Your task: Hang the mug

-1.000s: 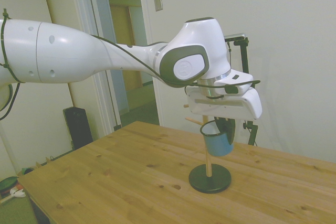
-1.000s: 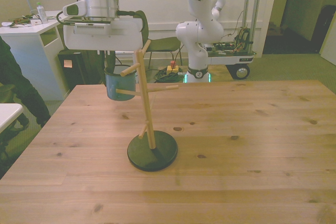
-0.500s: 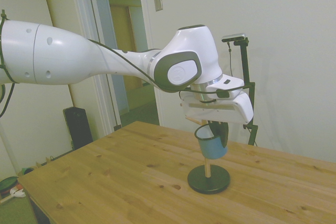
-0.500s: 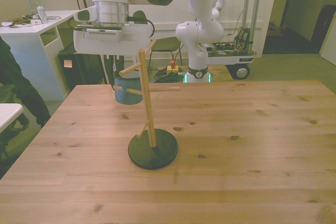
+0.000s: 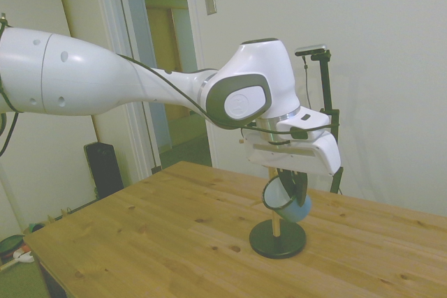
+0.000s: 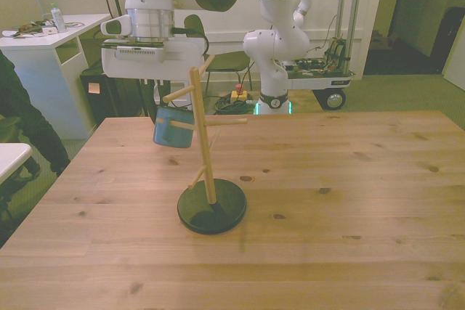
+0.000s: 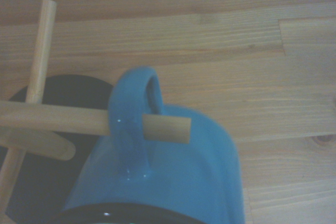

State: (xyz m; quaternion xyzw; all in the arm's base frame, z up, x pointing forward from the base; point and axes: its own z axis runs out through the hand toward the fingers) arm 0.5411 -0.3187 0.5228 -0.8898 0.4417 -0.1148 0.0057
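The mug has tipped over since a moment ago, and now I see its handle threaded on the peg right under my gripper, whose fingers I cannot tell are apart or together.

We count one mug, one peg stand on one table, one gripper.
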